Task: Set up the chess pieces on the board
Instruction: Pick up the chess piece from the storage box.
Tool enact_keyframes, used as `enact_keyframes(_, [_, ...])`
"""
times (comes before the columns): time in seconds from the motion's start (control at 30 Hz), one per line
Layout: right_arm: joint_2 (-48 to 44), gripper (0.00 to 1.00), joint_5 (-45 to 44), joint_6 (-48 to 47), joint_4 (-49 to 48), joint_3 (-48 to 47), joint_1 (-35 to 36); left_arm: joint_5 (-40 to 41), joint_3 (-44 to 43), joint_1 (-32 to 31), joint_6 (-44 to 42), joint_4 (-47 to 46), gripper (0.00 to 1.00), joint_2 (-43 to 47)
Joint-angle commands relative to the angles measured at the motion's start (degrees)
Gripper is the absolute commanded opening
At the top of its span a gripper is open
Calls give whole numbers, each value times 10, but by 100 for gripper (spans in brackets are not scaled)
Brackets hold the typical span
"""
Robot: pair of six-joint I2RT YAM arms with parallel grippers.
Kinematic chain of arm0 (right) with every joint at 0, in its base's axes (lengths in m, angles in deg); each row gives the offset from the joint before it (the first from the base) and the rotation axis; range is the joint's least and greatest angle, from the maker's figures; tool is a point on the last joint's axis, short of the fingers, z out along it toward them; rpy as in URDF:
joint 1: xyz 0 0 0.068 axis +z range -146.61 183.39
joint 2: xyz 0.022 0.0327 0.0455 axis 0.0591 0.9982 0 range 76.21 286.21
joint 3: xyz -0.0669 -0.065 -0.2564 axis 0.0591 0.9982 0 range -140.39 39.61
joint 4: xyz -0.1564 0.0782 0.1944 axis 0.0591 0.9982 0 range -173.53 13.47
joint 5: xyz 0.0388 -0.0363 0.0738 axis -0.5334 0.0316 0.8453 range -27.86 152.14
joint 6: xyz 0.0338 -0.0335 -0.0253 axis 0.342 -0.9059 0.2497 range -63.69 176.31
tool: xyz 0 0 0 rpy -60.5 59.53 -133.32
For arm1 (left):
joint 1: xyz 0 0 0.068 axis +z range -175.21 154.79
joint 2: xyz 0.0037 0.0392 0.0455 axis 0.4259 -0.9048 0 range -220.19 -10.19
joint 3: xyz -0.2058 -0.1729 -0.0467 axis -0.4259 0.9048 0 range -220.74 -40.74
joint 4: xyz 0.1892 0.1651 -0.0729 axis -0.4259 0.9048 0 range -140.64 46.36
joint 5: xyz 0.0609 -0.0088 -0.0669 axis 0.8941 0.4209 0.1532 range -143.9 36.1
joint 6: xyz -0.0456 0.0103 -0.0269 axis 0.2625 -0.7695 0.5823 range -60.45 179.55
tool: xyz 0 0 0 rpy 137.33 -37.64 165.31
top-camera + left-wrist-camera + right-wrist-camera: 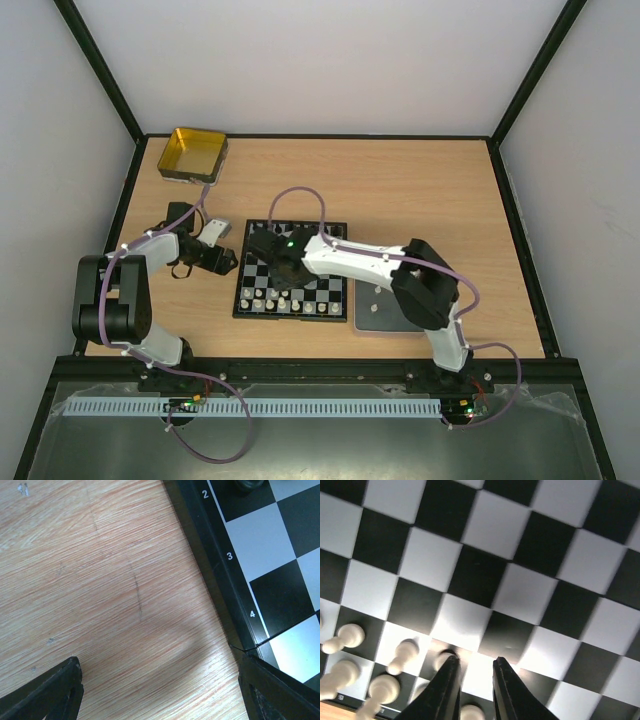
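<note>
**Pawn rank takes shape.** The right pincer (474,662) hangs low over the small black-and-white chequered chessboard (292,272). It is above the squares by the board's near edge, where tiny cream chess pieces (402,655) stand in two ragged rows. Its two black fingers (451,685) are parted only a sliver. Bare square shows through the gap and nothing is gripped, though one cream piece (445,658) sits right against one fingertip.

The step in hand looks like seating a cream pawn in its rank. On that reading, the next move calls for a straight lift clear of the crowded neighbours, then a reach for another piece. A plain grey rectangular tray (375,322) lies just off the board's right edge, its contents too small to make out.

The left pincer (160,670) hovers beside the board's left edge, low over the pale wooden counter (100,580), jaws spread wide and empty. A yellow square tin (193,153) sits beyond the board's far-left corner.
</note>
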Motion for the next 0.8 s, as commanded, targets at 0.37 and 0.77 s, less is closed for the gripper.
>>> enact_keyframes(0.37, [-339, 19, -4, 80, -35, 354, -189, -9, -9, 1, -3, 20, 84, -11])
enact_keyframes(0.77, [-361, 19, 80, 123, -80, 446, -198, -8, -8, 2, -1, 19, 84, -11])
